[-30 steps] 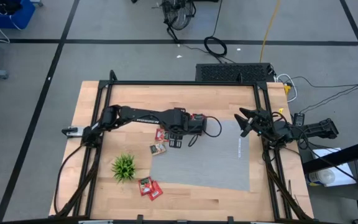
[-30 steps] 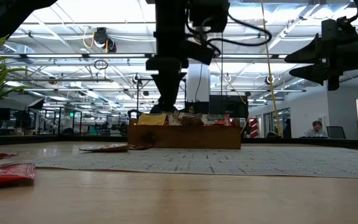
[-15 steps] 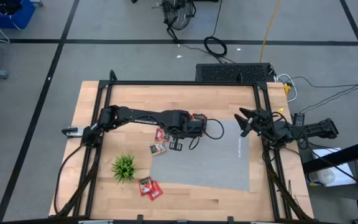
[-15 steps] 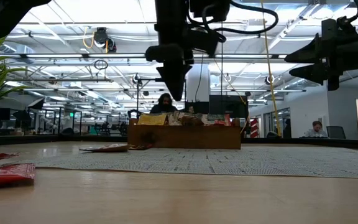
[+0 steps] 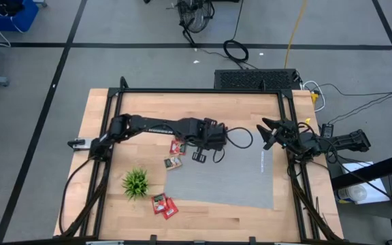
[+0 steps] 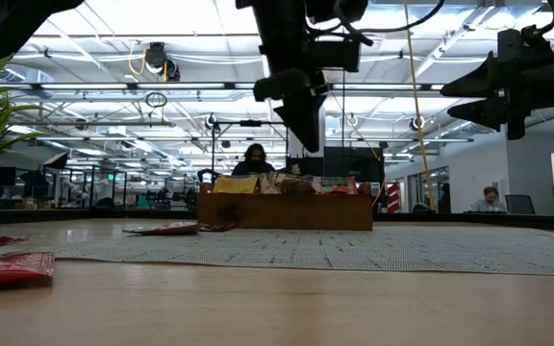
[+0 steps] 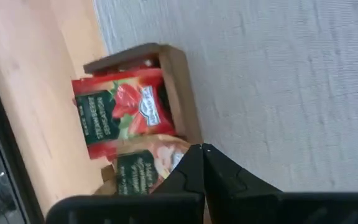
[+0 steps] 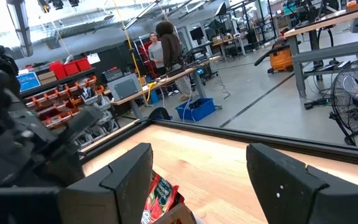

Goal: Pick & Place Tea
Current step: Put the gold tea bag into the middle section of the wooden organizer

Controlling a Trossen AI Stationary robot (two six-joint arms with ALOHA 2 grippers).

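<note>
**Tea packets in the tray and loose on the table; left fingers shut above them**

Tea packets, small flat squares in red, yellow and grey-brown foil, lie in three places. Several are heaped in the low wooden tray [image 6: 285, 210], which sits about midway between the table's left and right edges, at a corner of the grey woven mat [image 5: 223, 178]. In the left wrist view a red packet [image 7: 120, 112] rests on the tray's corner, with a yellow and green packet [image 7: 143, 171] just beside it. One grey-brown packet [image 5: 173, 162] lies loose on the pale wooden table [image 5: 101, 109], just beside the mat's left side. Two more red packets [image 5: 164, 205] lie touching each other close to the table's near edge, near the small green plant in a white pot [image 5: 135, 182].

The left gripper [image 5: 198, 155] hangs over the mat's corner, raised well above the tray in the low view [image 6: 306, 120]. Its dark fingers [image 7: 191, 165] are pressed together tip to tip, forming a single point.

The right gripper [image 5: 271, 133] waits in the air by the table's right edge, its fingers [image 8: 129, 174] spread wide.

People stand among benches in the room beyond the table.
</note>
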